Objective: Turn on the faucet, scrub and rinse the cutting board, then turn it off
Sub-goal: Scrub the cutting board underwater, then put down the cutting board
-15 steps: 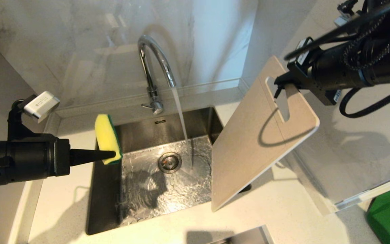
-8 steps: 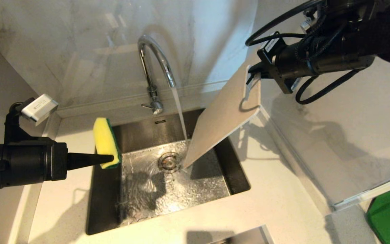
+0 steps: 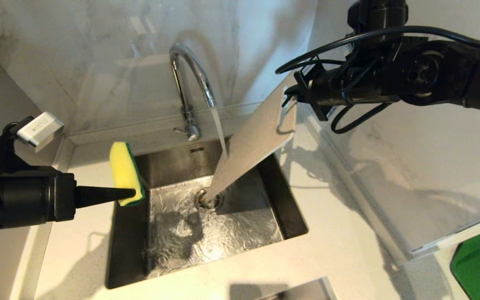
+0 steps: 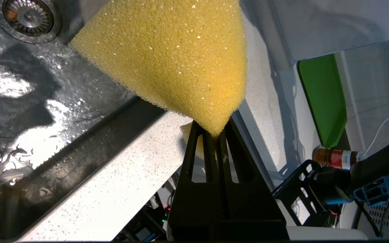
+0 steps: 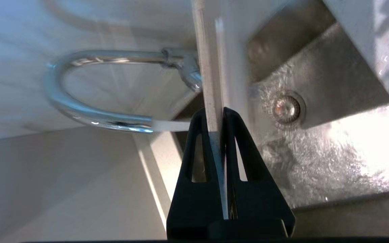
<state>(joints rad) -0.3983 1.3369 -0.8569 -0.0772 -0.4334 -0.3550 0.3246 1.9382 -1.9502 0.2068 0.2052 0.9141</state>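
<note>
Sink (image 3: 131,250) running, faucet (image 3: 190,71) on. Cutting board (image 3: 248,146) tilted, long axis from far-right down to drain, under stream, right gripper (image 3: 290,96) clamped on its top edge. Left gripper (image 3: 133,193) pinching sponge (image 3: 125,173), sits left of board, nearer arm for scrubbing. No readable labels, tbh.
</note>
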